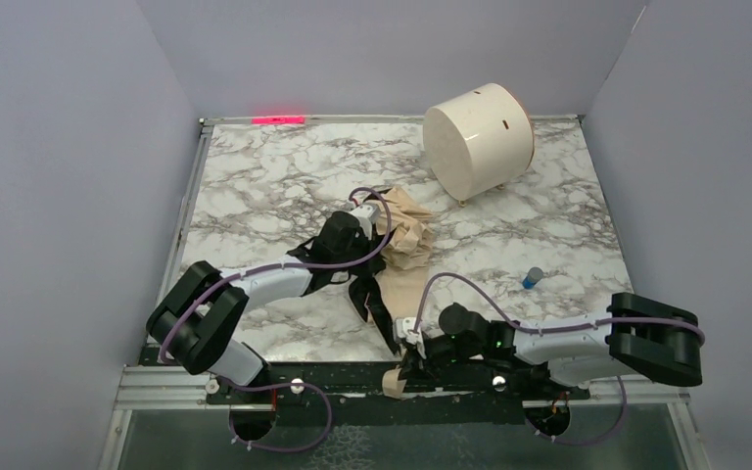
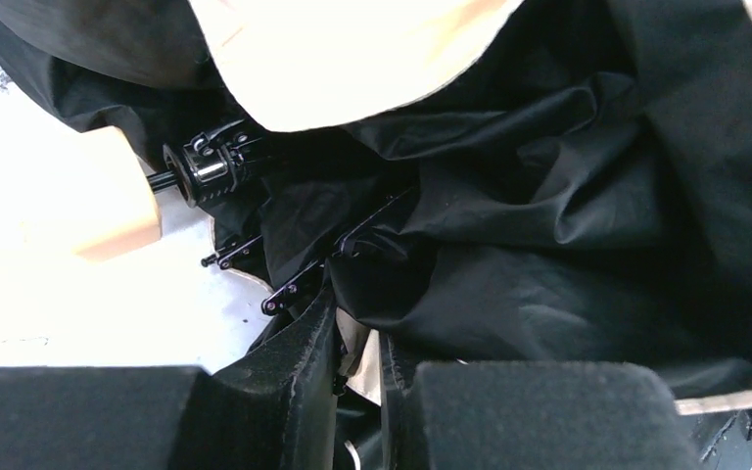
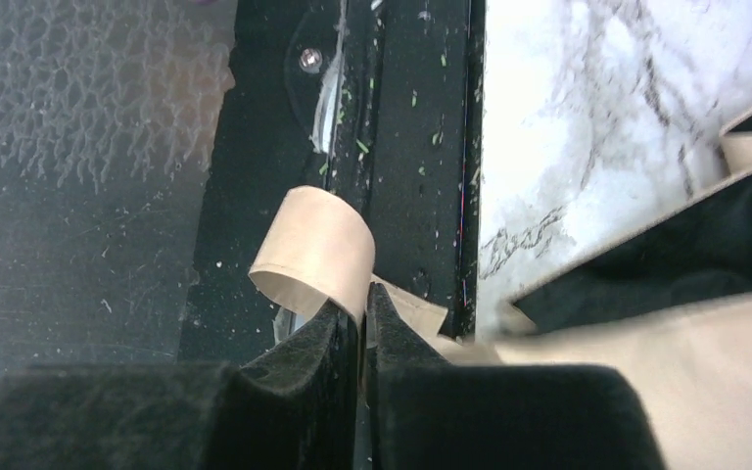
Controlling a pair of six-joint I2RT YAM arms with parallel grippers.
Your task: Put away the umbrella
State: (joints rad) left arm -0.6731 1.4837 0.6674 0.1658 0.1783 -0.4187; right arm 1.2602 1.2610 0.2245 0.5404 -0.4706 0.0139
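Left gripper [image 2: 357, 357] is clamped on a fold of the umbrella's [image 1: 406, 235] black inner fabric, just beside the ribs [image 2: 304, 274]. It sits mid-table [image 1: 255, 176] with the peach handle knob [image 2: 93, 201] lying close by. Right gripper [image 3: 363, 313] is pinched on the tan strap [image 3: 315, 250], whose curled end hangs past the table's near edge. My read is early-to-mid: the canopy is a loose crumpled heap, not rolled or strapped, and the white drum [image 1: 478, 140] sits well apart at the far right, so bundling, strapping and stowing are all left.
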